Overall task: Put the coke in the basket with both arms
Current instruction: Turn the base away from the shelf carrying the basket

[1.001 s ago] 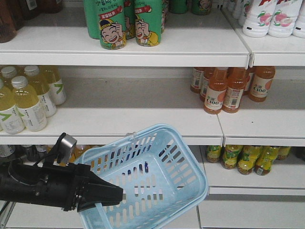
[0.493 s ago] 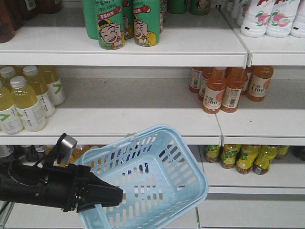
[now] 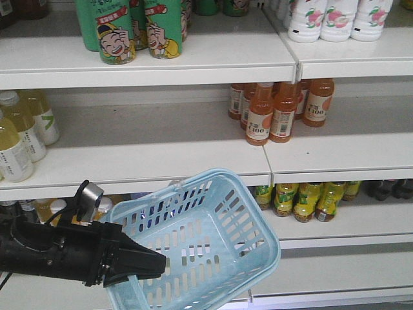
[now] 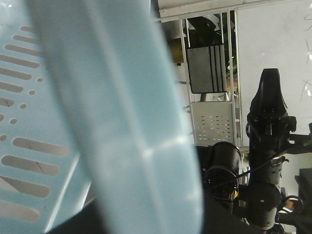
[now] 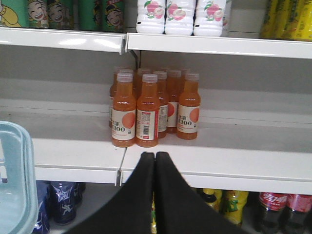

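My left gripper (image 3: 158, 263), a tapered black one at the lower left of the front view, is shut on the rim of the light blue basket (image 3: 193, 258). The basket hangs tilted in front of the shelves with nothing in it. Its blurred rim (image 4: 122, 122) fills the left wrist view, and one corner (image 5: 19, 180) shows at the left of the right wrist view. My right gripper (image 5: 155, 155) is shut on nothing and points at the shelf edge below the orange bottles (image 5: 146, 112). The coke is at the lower right of the right wrist view.
White shelves hold green cartoon cans (image 3: 116, 39), white bottles (image 3: 335, 19), pale yellow bottles (image 3: 19, 139), orange bottles (image 3: 271, 116) and yellow-green bottles (image 3: 303, 200). Dark red-labelled bottles (image 5: 278, 209) and blue cans (image 5: 63, 200) stand on the lower shelf.
The shelves have slid left in the front view, so the view has shifted right along the aisle. The left gripper and the basket keep their place in the frame.
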Robot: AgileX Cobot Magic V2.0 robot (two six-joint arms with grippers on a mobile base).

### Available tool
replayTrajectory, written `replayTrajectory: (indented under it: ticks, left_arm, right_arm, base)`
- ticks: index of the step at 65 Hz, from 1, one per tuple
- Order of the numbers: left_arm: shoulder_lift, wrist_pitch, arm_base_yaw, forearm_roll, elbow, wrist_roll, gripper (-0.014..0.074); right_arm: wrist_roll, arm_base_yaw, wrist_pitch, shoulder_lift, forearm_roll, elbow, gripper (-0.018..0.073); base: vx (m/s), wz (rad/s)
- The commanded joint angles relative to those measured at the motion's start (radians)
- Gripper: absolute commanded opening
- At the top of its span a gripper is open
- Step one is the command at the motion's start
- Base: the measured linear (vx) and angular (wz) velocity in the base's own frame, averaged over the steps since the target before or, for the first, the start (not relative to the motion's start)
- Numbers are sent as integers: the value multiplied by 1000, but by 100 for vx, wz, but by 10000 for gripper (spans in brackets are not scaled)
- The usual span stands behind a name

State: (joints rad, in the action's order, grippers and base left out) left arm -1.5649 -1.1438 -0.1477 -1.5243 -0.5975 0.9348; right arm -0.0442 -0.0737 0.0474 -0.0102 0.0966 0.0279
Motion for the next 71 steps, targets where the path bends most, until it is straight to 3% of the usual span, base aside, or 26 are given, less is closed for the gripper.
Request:
replayTrajectory:
  ticks: [1,71]
  left_arm:
    - [38,-89,-4,-66,-19,17,-8]
    - [38,-89,-4,-66,-19,17,-7]
  right_arm:
    - [7,4,-77,-18,4,11,-10]
    - [7,4,-78,-18,4,11,-10]
  base:
    - [-6,-25]
    - [-13,-53]
